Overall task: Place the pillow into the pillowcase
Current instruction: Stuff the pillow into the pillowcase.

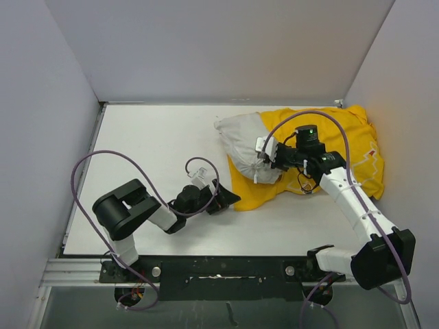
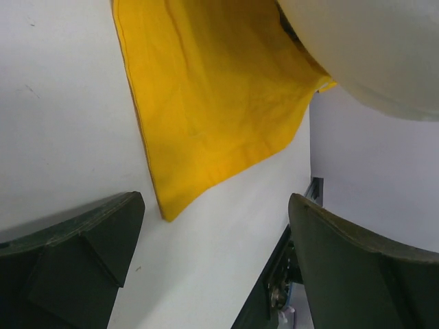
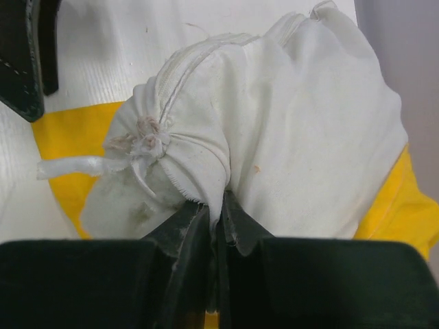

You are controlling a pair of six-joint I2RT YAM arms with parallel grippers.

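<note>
Two tools share your worktop (image 1: 151, 151): at left, your left tool (image 1: 225, 197) stands wide open and empty, just beside the yellow pillowcase's (image 1: 357, 151) near corner; at right, your right tool (image 3: 218, 221) is pinched tight on a fold of the white pillow (image 1: 241, 139) lying atop that pillowcase.

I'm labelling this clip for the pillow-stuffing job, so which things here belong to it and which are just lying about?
Belongs to the job:
pillow, pinched by the shut right gripper
yellow pillowcase, partly beneath the pillow
left gripper, open near the pillowcase's corner

Just there:
table
purple cables
walls
</note>
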